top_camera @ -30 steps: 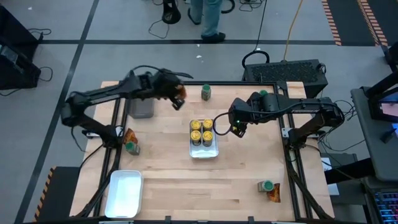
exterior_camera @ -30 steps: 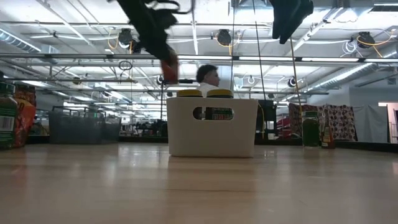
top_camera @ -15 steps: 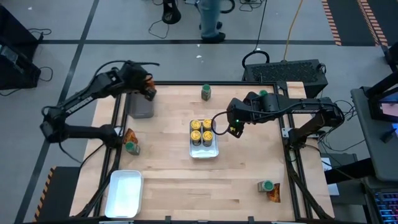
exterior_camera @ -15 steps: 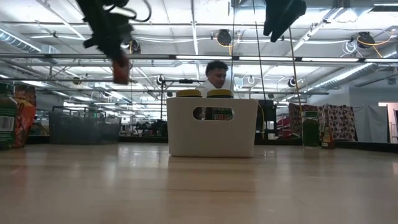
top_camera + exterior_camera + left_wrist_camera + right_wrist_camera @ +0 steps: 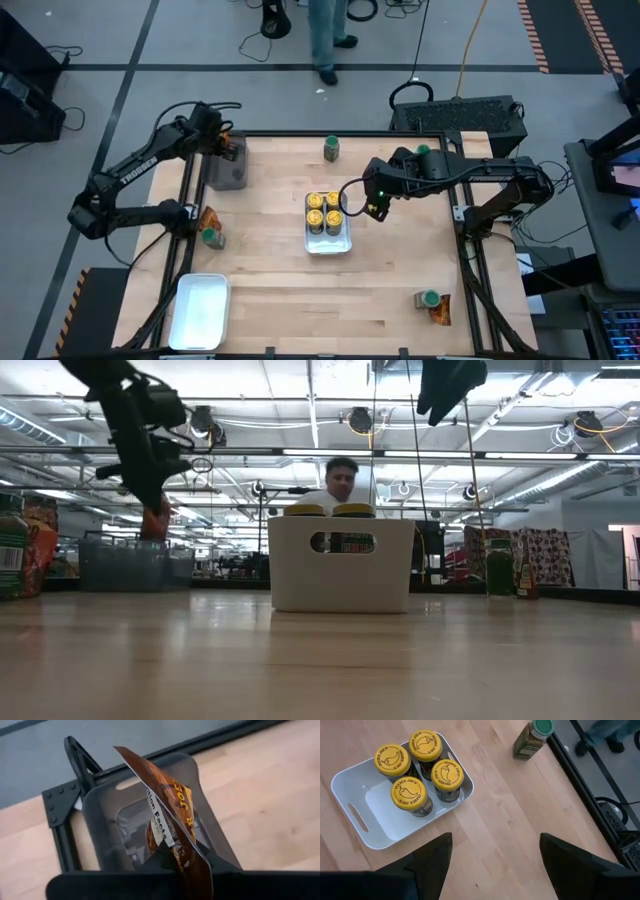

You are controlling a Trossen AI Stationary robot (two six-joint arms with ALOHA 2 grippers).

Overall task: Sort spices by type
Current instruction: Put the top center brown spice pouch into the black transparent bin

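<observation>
So the left hand [image 5: 172, 862] is pinched tight on an orange-brown packet [image 5: 167, 815], right over the dark bin [image 5: 228, 168]. Right hand [image 5: 492, 852] hangs wide open, empty, beside the white tray [image 5: 350, 785] of four yellow-lid jars [image 5: 417, 767].

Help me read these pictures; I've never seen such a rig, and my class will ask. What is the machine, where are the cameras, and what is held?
Two dark robot arms work at a wooden table. One camera looks straight down, one sits at table height, and one rides on each wrist. The left gripper is shut on an orange-brown packet above the dark bin. The right gripper hangs open and empty beside the white tray with four yellow-lidded jars. Green-lidded jars and other packets lie around, with another white tray.
</observation>
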